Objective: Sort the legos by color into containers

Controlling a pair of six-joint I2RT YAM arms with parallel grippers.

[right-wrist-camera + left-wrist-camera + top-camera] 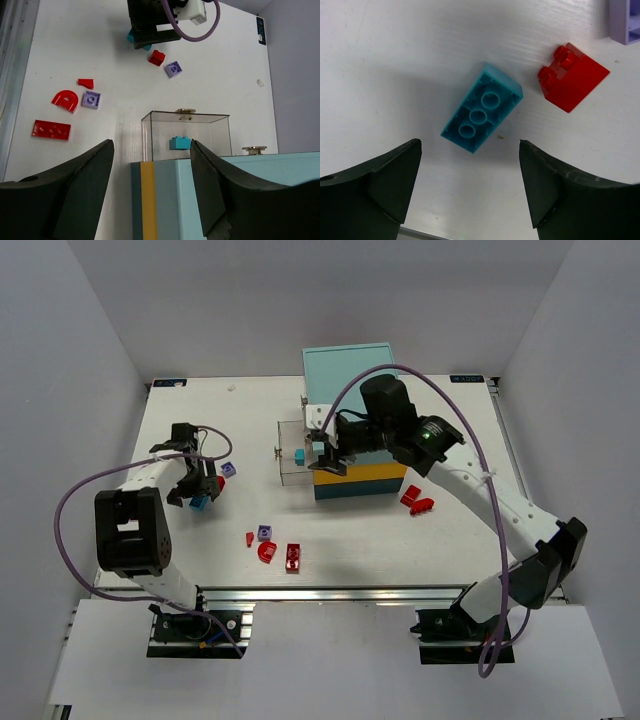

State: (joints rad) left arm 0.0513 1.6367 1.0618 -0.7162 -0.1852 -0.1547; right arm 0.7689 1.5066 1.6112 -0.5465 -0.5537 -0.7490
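Observation:
A light blue lego [482, 107] lies upside down on the table, just ahead of my left gripper [470, 185], which is open and empty. A red lego [572, 77] and a purple lego [625, 22] lie beyond it. From above, the left gripper [200, 485] hovers over the blue lego [198, 503]. My right gripper [150, 150] is open and empty above the cabinet [200, 200]. Its pulled-out clear container [186, 131] holds one light blue lego [180, 143]. In the top view the right gripper [330, 455] is next to that container [290, 465].
Loose legos lie at front centre: a red wedge [250, 538], a purple tile [264, 532], a red arch [267, 551] and a red plate [293, 556]. Two red pieces [416, 500] sit right of the cabinet [350, 370]. A second drawer knob [253, 149] shows.

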